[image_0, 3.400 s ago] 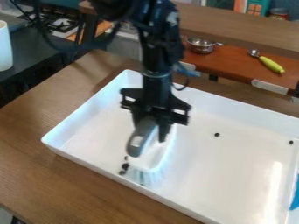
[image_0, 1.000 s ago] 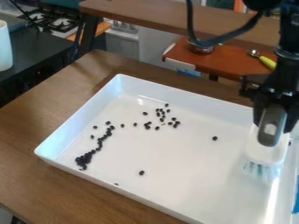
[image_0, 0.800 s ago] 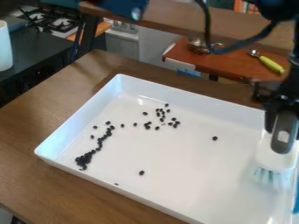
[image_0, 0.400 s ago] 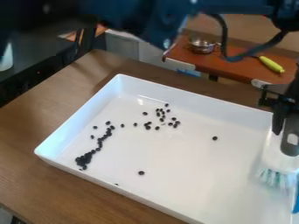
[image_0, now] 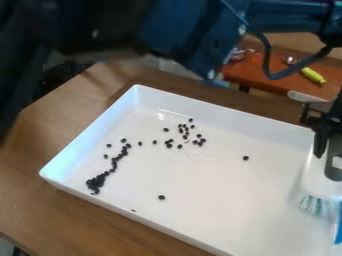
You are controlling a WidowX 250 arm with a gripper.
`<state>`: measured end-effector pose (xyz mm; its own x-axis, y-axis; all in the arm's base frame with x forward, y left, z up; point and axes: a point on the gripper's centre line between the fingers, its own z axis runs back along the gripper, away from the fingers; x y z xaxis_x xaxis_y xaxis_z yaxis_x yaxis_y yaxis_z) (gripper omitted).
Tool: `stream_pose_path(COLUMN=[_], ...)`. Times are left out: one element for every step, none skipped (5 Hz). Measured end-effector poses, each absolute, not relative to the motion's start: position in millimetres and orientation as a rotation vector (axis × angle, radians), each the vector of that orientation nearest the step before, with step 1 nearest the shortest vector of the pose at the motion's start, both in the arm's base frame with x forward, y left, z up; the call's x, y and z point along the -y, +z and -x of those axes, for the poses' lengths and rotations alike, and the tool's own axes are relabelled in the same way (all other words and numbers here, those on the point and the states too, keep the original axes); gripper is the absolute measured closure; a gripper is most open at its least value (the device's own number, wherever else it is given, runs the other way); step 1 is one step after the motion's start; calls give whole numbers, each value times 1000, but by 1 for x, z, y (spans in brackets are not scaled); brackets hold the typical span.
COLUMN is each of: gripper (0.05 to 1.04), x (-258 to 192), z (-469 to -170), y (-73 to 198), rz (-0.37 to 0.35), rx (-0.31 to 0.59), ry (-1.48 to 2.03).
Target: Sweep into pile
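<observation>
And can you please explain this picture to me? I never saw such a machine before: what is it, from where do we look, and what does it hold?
The machine is a robot arm, coming in from the top. We look through one fixed camera, slanting down at the work. Its jaws, near the right edge, are closed on a brush with pale bristles pointing down. On the wooden table lies a large white tray. In it are small black pieces: a dense heap at the left, a trail, a loose group and a few strays. They are not yet one pile.
</observation>
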<state>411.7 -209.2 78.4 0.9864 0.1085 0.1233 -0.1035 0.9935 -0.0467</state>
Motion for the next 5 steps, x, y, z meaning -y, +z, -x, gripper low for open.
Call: stream_pose_path(gripper=[593, 593, 593, 593, 593], x=[212, 211, 208, 195, 178], z=[-414, -418, -418, -415, -413], y=[78, 75, 74, 69, 69], rz=[32, 14, -1, -22, -30], rx=[126, 132, 136, 124, 114], ry=[109, 113, 112, 127, 140])
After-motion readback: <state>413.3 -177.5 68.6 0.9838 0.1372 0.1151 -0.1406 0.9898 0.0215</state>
